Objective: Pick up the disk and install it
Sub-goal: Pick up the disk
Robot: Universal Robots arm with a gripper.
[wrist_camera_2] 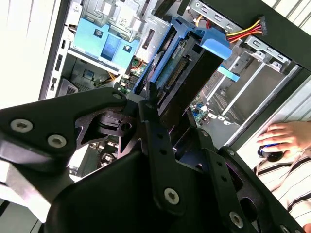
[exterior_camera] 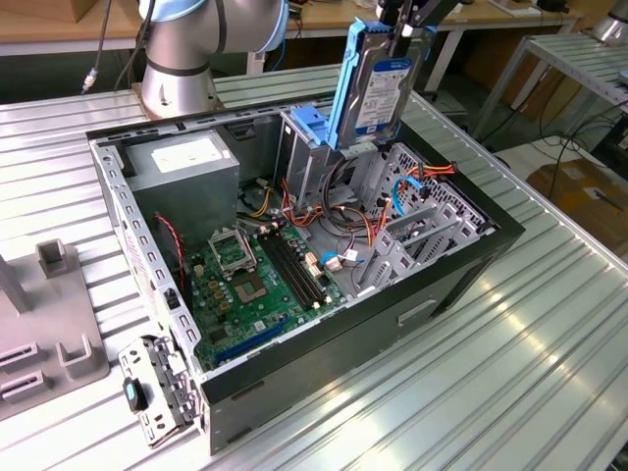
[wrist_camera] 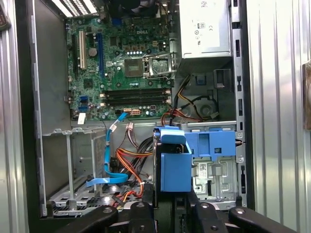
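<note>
Fingers [wrist_camera_2: 158, 145] clamped the disk [exterior_camera: 381, 86] at its upper end; its long axis stood upright, lower end just above the drive cage [exterior_camera: 297, 162] in the case [exterior_camera: 412, 294].

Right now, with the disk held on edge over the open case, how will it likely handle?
The disk looks rigid and, being metal, probably heavy for its size; it hangs unbent from the gripper. Its blue rails look plastic, so they may flex or scuff if knocked against the cage.
</note>
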